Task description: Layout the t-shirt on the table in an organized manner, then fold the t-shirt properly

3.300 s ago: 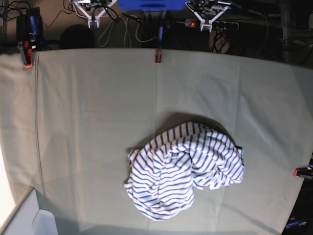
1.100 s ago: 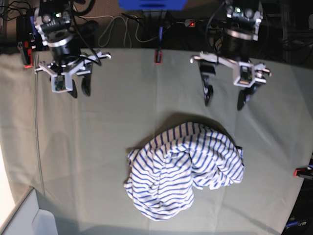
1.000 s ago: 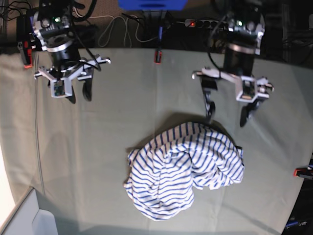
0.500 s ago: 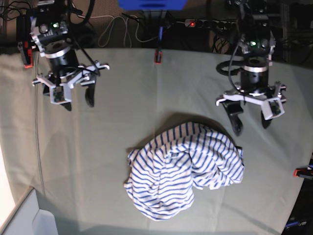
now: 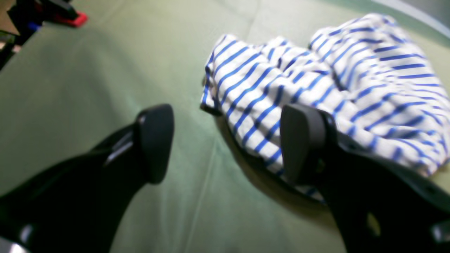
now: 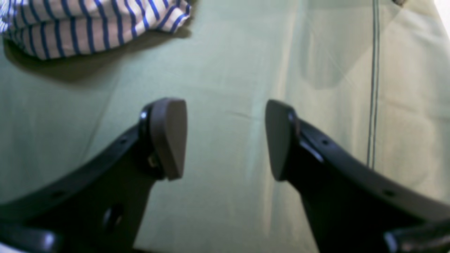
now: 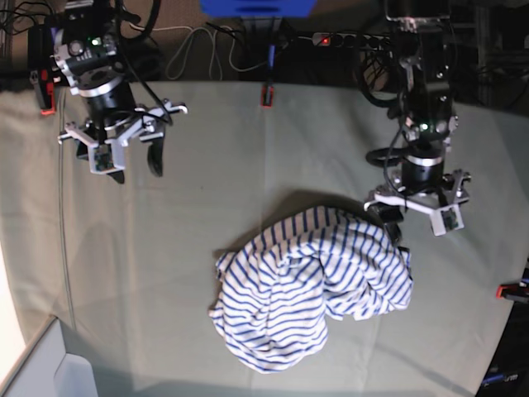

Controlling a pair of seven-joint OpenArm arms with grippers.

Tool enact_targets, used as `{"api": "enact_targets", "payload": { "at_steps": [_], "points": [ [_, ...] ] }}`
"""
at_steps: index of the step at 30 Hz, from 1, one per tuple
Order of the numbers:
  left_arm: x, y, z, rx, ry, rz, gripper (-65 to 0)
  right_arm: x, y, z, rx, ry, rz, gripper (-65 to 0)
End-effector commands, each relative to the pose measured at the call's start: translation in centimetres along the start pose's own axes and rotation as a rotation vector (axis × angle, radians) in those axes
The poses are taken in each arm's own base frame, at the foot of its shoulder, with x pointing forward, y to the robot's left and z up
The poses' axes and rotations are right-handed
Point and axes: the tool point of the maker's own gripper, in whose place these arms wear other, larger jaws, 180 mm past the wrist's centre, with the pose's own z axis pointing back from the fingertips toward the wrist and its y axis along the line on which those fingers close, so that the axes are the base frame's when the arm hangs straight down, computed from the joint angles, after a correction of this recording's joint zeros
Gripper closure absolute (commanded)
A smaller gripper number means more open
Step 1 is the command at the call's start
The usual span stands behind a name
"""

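The t-shirt [image 7: 310, 285], white with thin blue stripes, lies crumpled in a heap on the table [image 7: 207, 165], right of centre toward the near side. My left gripper [image 7: 416, 225] hangs open just above the heap's far right edge. In the left wrist view, one finger of the left gripper [image 5: 226, 140] is over the t-shirt [image 5: 316, 77] and the other over bare table [image 5: 70, 88]. My right gripper [image 7: 135, 171] stands open over the far left of the table. Only pale cloth lies between the fingers of the right gripper [image 6: 225, 137], and the t-shirt [image 6: 88, 21] shows at the top left.
Red clamps [image 7: 266, 97] [image 7: 45, 99] [image 7: 512, 289] grip the table's edges; one clamp [image 5: 70, 19] shows in the left wrist view. Cables and a power strip [image 7: 355, 39] lie behind the far edge. A grey bin corner [image 7: 50, 372] sits at the near left.
My left arm has swung up and to the right, ending at the shirt's far right edge. My right gripper has opened wider and moved up and out over the far left.
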Motion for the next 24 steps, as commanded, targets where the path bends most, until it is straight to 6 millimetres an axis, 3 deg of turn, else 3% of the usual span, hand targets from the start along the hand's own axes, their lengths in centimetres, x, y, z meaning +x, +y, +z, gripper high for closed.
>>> {"api": "enact_targets", "payload": {
  "at_steps": [1, 11, 19, 22, 24],
  "points": [
    [1.5, -0.3, -0.9, -0.005, -0.050, 0.008, -45.8, 0.7, 0.2, 0.0, 0.018, -0.032, 0.008, -36.3],
    [-1.3, -0.9, -5.6, 0.002, 0.055, 0.038, -45.8, -0.3, 0.5, -0.4, 0.019, -0.007, -0.014, -36.2],
    [-3.3, -5.3, -7.8, -0.091, 0.134, -0.001, -45.6, -0.4, 0.6, -0.3, 0.021, -0.003, -0.015, -36.2],
    [-4.4, -5.6, -8.4, -0.093, 0.169, -0.001, -45.1, -0.5, 0.6, -0.3, 0.021, 0.000, -0.015, -36.2],
    [-5.4, -5.4, -8.4, -0.088, 0.196, 0.001, -40.9, -0.6, 0.5, -0.3, 0.020, 0.002, -0.015, -36.2]
  ]
}}
